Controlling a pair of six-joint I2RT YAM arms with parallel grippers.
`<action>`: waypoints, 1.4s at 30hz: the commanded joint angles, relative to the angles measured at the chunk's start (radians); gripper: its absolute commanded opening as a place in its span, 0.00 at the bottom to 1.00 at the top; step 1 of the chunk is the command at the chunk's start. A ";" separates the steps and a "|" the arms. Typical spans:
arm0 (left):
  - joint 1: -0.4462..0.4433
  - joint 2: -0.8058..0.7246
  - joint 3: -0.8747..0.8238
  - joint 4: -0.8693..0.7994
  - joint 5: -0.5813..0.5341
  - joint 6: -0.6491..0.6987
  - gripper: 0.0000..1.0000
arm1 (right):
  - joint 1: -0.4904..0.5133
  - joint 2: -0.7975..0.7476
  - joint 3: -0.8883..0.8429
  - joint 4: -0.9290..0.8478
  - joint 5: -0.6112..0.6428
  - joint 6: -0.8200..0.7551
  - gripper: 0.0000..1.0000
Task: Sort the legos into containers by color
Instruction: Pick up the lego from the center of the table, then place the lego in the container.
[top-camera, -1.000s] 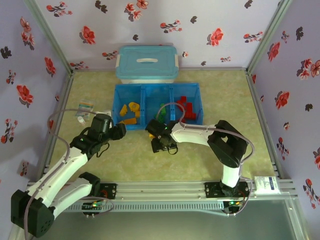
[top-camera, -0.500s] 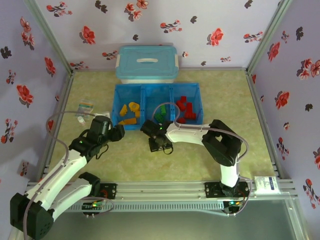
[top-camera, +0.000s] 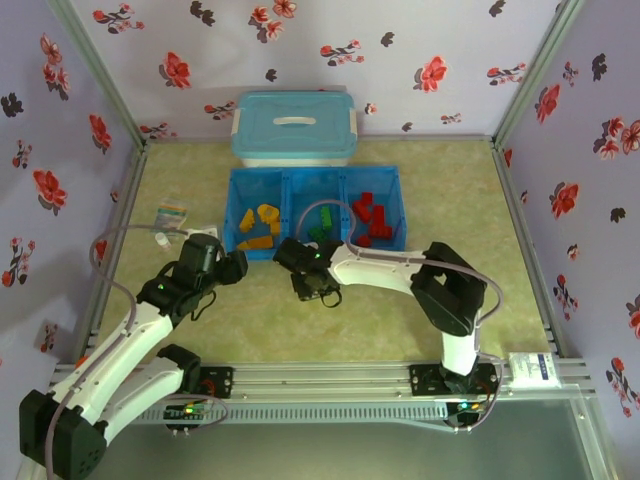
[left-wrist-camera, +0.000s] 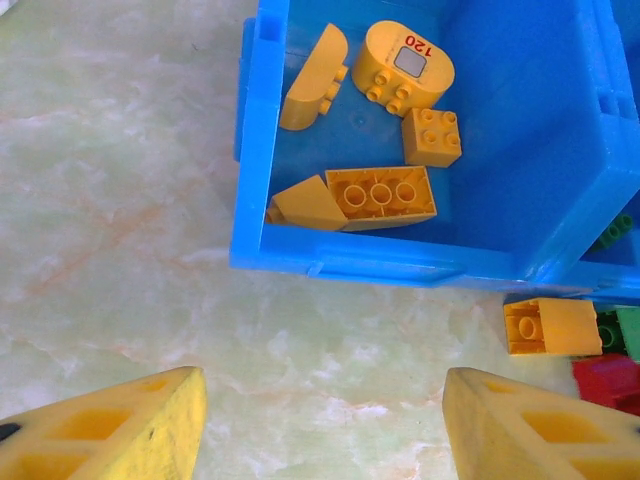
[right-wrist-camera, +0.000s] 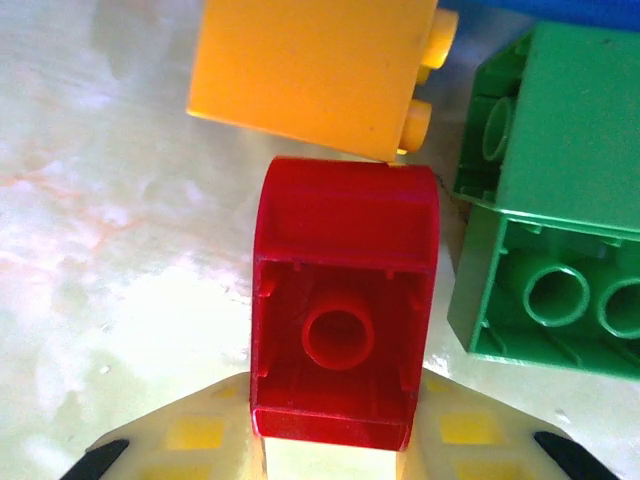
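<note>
From above, the tray (top-camera: 315, 210) holds yellow, green and red legos (top-camera: 258, 225) in separate compartments; most seem sorted, though they look small here. At the left wrist, the left pincer (left-wrist-camera: 325, 420) gapes empty before the yellow compartment, with a yellow brick (left-wrist-camera: 552, 326) loose on the counter (left-wrist-camera: 120, 230). At the right wrist, the right pincer (right-wrist-camera: 335, 455) clamps a red brick (right-wrist-camera: 345, 315); green bricks (right-wrist-camera: 545, 240) beside it await sorting.

lilac walls (top-camera: 400, 60) with red flowers rise behind and beside the marbled pale-green tabletop (top-camera: 460, 210). a metal rail (top-camera: 320, 374) edges its near side.
</note>
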 joint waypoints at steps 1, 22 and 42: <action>-0.009 -0.016 -0.009 0.018 0.005 0.007 0.64 | 0.002 -0.108 0.063 -0.103 0.119 -0.035 0.22; -0.131 0.058 -0.072 0.102 0.042 -0.050 0.65 | -0.494 -0.347 -0.055 -0.113 0.073 -0.199 0.26; -0.287 0.212 -0.058 0.198 0.036 -0.086 0.69 | -0.544 -0.293 -0.003 -0.068 0.059 -0.210 0.90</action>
